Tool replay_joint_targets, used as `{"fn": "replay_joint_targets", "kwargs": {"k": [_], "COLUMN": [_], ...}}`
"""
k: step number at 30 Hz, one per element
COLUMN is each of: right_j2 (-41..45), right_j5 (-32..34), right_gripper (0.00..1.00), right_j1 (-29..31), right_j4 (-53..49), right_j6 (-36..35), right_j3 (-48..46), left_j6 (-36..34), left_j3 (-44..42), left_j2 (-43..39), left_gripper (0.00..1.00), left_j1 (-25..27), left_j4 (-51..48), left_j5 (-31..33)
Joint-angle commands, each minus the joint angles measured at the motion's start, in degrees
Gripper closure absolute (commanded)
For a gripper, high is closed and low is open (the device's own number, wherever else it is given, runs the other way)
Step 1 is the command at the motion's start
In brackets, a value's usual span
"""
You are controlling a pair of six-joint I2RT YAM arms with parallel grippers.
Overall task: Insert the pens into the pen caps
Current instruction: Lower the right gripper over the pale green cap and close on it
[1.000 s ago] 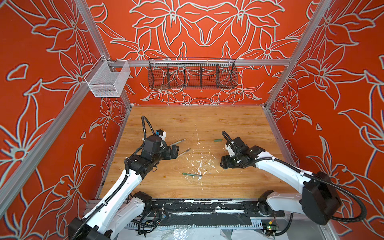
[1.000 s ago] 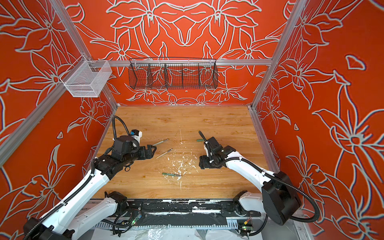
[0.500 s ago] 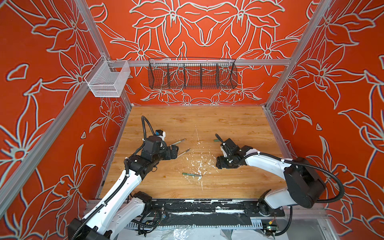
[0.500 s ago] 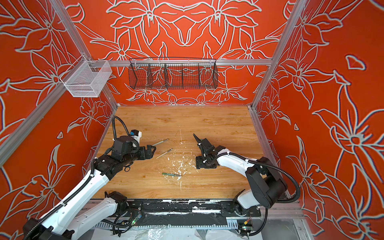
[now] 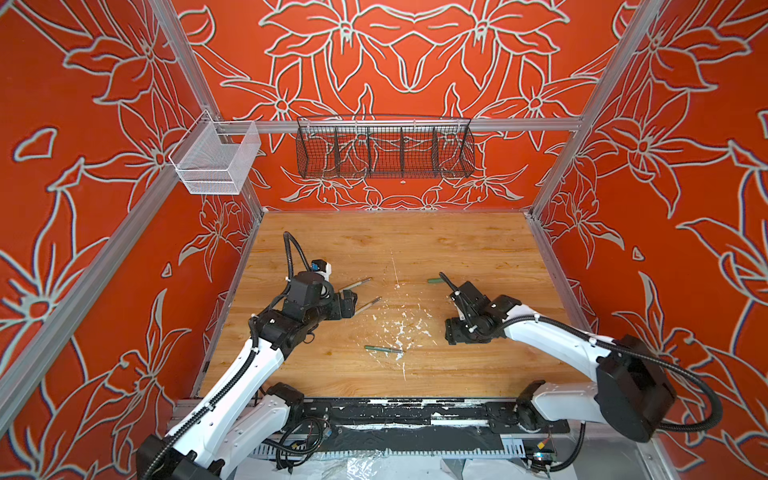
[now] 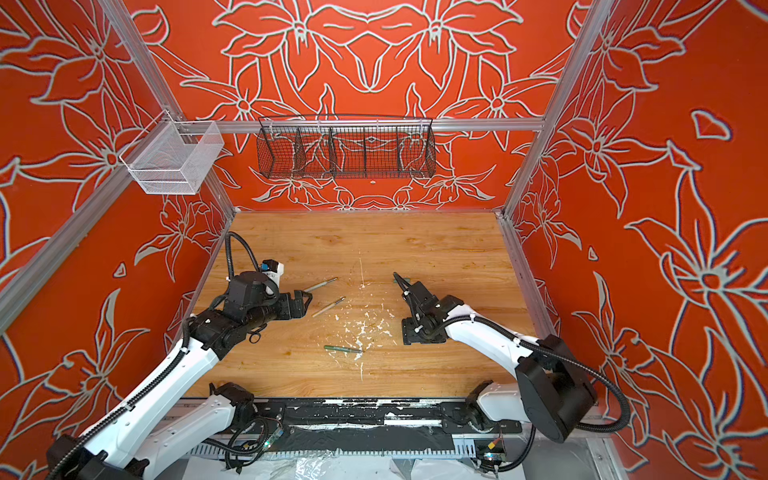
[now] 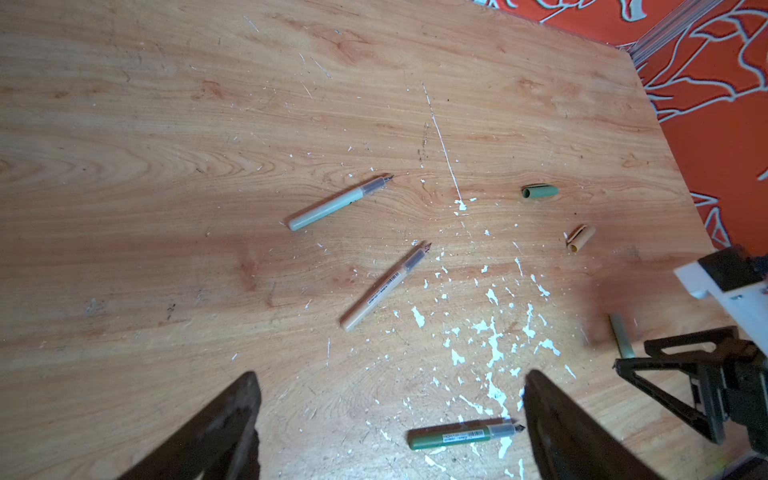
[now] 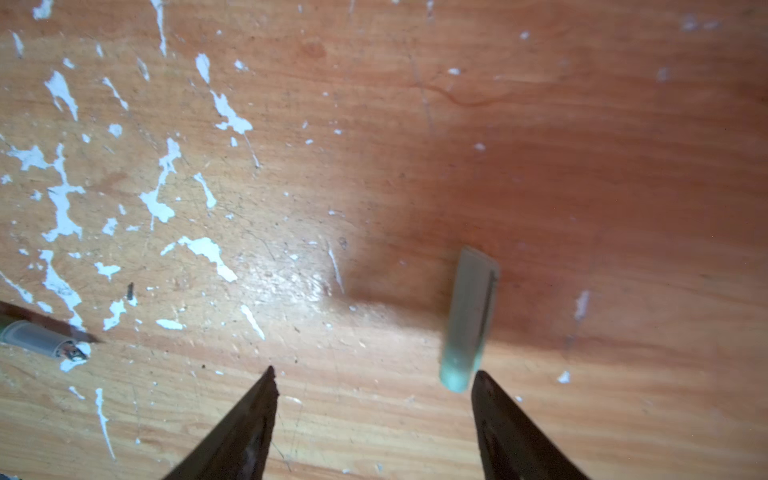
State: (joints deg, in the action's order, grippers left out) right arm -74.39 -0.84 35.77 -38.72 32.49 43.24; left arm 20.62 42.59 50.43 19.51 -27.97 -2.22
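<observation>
Three pens lie on the wood in the left wrist view: a pale green pen (image 7: 338,203), a tan pen (image 7: 384,286) and a dark green pen (image 7: 461,434). The dark green cap (image 7: 539,192), tan cap (image 7: 580,237) and light green cap (image 7: 622,336) lie farther right. My left gripper (image 7: 392,376) is open and empty, close to the pale green pen (image 5: 355,284) and the tan pen (image 5: 368,306). My right gripper (image 8: 374,372) hangs open low over the table. The light green cap (image 8: 471,316) lies just ahead of one fingertip, outside the jaws. In both top views that arm hides it.
White paint flecks (image 5: 401,330) cover the middle of the wooden table (image 5: 478,249). A black wire basket (image 5: 384,147) and a white mesh bin (image 5: 216,160) hang on the orange walls, well above the table. The dark green cap (image 5: 434,281) lies behind the right wrist.
The right arm's elbow swung inward and then back out, and its gripper ends slightly nearer the front edge. The left arm and the pens have not moved.
</observation>
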Motion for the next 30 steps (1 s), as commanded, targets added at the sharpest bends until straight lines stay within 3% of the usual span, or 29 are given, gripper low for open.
{"fn": "replay_joint_targets", "kwargs": {"k": [1,7,16,30], "right_j2": [2.1,-3.5,-8.9,-14.7], "right_j5": [7.1,14.2,12.4,12.6], "right_gripper": [0.30,0.41,0.55,0.66], "right_j1": [0.3,0.3,0.4,0.4], "right_j4": [-6.6,-11.8,-7.3,-5.0], "right_j6": [1.8,1.0,0.3,-0.5], "right_j3": [2.8,7.1,7.5,7.4], "left_j6": [-0.1,0.0,0.4,-0.1], "left_j3": [1.3,1.1,0.7,0.3], "left_j2": [0.1,0.0,0.0,0.1], "left_gripper": [0.03,0.03,0.03,0.03], "left_j1": [0.2,0.3,0.3,0.3], "left_j4": [-0.6,-0.4,-0.3,-0.1], "left_j5": [0.2,0.0,0.9,1.0]}}
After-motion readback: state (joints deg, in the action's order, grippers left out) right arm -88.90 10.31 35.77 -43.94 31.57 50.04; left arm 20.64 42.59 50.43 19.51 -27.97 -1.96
